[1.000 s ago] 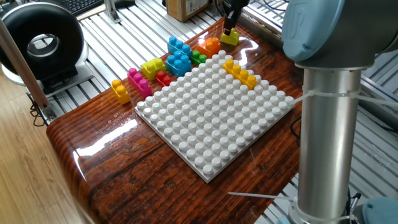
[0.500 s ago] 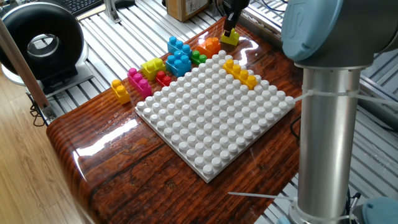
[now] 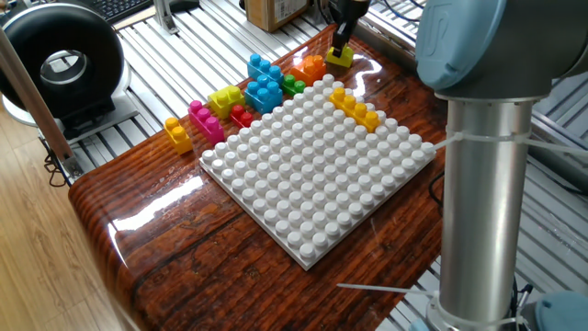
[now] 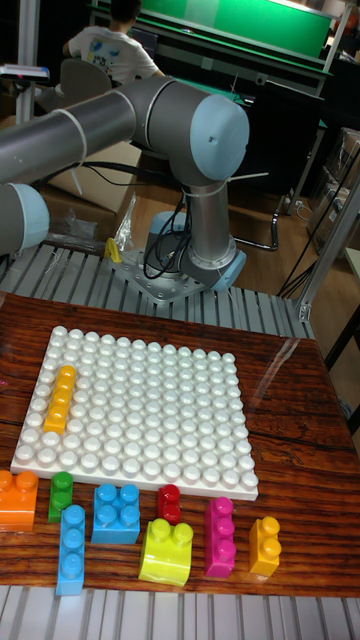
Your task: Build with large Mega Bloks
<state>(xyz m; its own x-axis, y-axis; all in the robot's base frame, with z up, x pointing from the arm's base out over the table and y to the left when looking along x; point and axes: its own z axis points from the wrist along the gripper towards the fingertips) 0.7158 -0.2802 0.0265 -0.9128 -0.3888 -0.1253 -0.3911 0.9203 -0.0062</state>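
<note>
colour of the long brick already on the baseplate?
Yellow-orange. The long brick shows best in the tall fixed view, near the baseplate edge.

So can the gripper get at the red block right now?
Probably, from above: nothing covers the red block, and gaps toward the blue block and pink block leave room for the gripper. The baseplate and lime block crowd its other sides.

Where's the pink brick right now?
In the tall fixed view, the pink brick stands on the wooden table below the white baseplate, between the lime yellow brick and a small yellow-orange brick.
</note>
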